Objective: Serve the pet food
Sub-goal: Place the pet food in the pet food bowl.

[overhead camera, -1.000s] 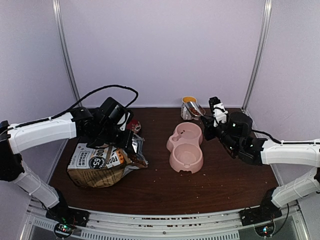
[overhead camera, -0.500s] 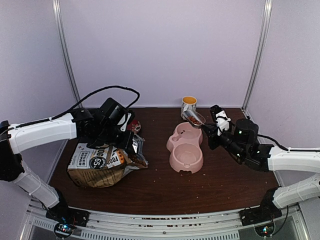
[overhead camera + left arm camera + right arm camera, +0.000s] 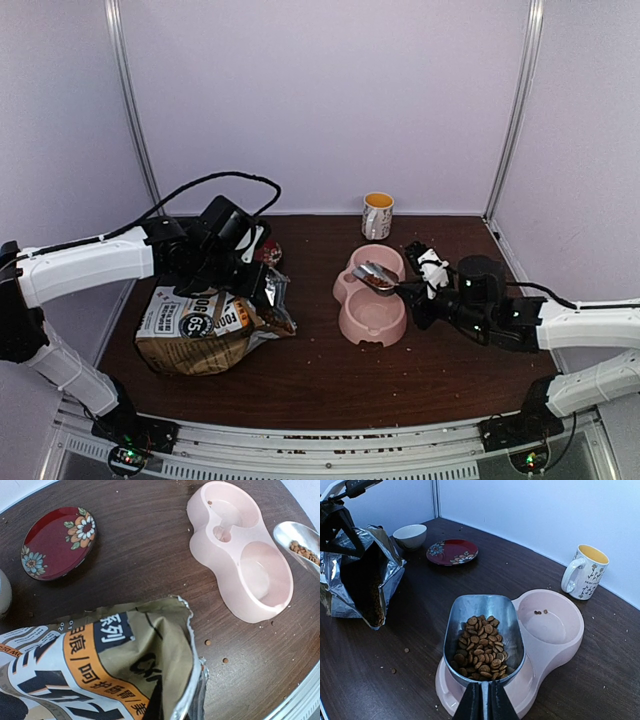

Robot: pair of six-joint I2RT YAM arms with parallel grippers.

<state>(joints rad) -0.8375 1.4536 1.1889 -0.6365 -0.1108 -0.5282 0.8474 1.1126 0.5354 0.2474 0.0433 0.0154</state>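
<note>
Kibble [image 3: 482, 650] sits in the metal scoop [image 3: 480, 605] that my right gripper [image 3: 482, 702] pinches by the handle right above the pink bowl [image 3: 577, 630], so I should tip it slowly to keep every piece inside.

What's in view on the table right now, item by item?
pet food bag: one, tan with orange band, lying open, left side
scoop: one, silver, held over the double bowl
kibble: brown, heap in scoop; two pellets in far cup; few strays on table
double bowl: one, pink, centre
mug: one, cream, yellow inside, behind double bowl
saucer: one, red floral, back left
small bowl: one, white, beside saucer
table: one, dark brown
left gripper: shut on bag's lip
right gripper: shut on scoop handle
</note>
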